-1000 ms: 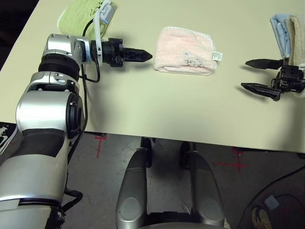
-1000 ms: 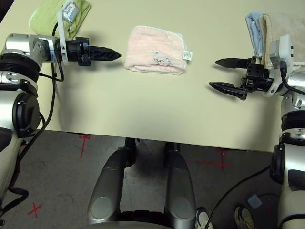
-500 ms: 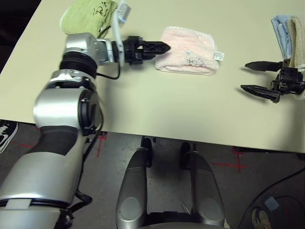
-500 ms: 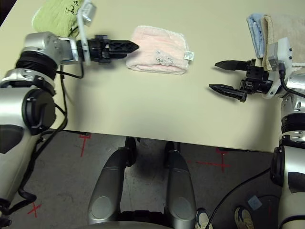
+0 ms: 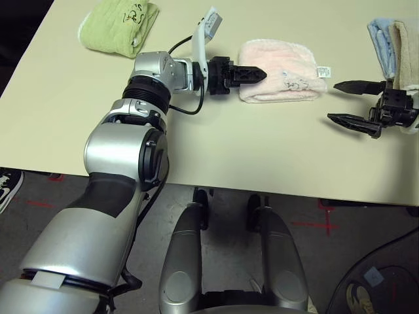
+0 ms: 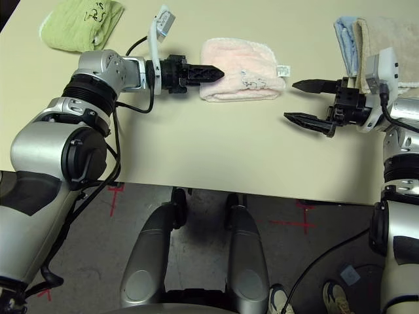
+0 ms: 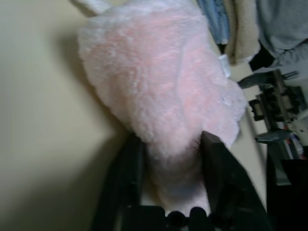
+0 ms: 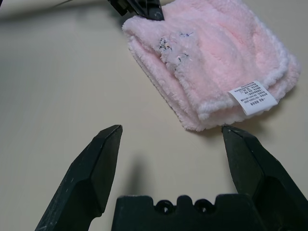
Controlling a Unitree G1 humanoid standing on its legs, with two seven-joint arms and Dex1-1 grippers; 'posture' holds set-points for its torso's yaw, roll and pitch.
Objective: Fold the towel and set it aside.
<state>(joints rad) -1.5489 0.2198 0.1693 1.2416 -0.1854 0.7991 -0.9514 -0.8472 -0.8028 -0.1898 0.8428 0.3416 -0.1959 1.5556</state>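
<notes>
The towel [image 5: 281, 80] lies folded at the far middle of the tabletop [image 5: 196, 150]: light, soft, thick terry, likely to sag and unfold if you lift one layer. The left gripper [image 7: 168, 159] is closing its fingers [image 7: 216, 159] on the towel's left end, through all layers. Finish that hold. The right gripper [image 5: 353, 103] waits just right of the towel, fingers spread wide, holding nothing.

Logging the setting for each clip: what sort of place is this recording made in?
Probably a lab or test room, not a home: a plain table bearing only folded towels, among them the pink towel, and red tape crosses marking a bare floor with a cable.
</notes>
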